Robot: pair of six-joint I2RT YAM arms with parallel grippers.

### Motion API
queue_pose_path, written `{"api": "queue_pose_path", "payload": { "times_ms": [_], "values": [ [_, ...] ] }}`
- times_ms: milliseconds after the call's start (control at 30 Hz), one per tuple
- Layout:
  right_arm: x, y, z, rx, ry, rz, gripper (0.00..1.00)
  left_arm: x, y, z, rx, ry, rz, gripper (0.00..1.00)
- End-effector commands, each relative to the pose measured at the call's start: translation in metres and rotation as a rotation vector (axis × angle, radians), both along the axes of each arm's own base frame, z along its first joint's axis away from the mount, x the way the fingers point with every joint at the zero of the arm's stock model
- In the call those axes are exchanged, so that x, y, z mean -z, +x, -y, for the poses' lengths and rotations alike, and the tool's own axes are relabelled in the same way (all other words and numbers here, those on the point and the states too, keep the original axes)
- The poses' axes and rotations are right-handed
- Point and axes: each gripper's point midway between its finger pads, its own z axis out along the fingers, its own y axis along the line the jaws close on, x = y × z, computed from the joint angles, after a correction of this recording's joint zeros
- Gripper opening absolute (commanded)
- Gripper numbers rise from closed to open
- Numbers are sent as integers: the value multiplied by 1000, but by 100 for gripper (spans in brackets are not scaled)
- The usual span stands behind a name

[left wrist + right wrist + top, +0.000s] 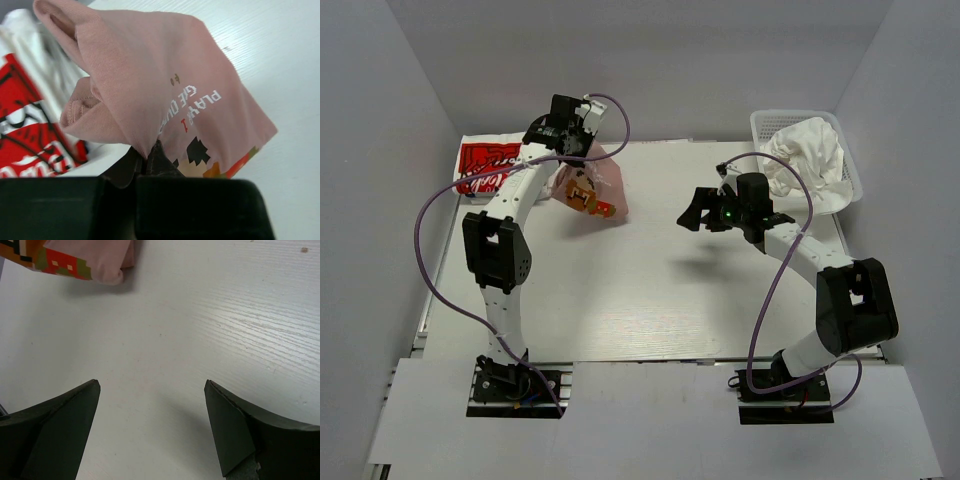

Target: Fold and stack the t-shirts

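Pink tee (140, 75) hung clamped in left end effector (150, 156) at 11 o'clock, beside logo tee (485, 165); right end effector (152, 387) gaped wide, empty, above worktop (640, 300)

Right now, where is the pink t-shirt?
In the top view the pink t-shirt is at the far left of the table, pinched by the left gripper, just right of the white t-shirt with the red print.
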Motion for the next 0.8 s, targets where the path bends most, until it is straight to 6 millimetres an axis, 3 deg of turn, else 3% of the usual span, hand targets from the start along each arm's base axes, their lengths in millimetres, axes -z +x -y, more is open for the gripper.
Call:
{"api": "queue_pose_path", "payload": {
  "times_ms": [0,167,267,433,500,600,767],
  "values": [
    [-16,6,3,8,-8,63,91,-49,9,-42,-42,170,129,0],
    [-11,10,-1,1,3,54,91,-54,22,-65,-42,239,169,0],
    [-10,9,-5,-16,20,46,91,-76,30,-79,-62,246,224,0],
    [-8,10,-4,-8,21,49,91,-93,33,-95,-69,242,264,0],
    [-9,10,-4,-8,19,54,91,-112,29,-99,-71,238,301,0],
    [-9,9,-4,-9,17,54,91,-123,28,-104,-69,239,327,0],
    [-13,8,-4,-7,22,62,91,-159,22,-119,-118,238,412,0]
  ]
}}
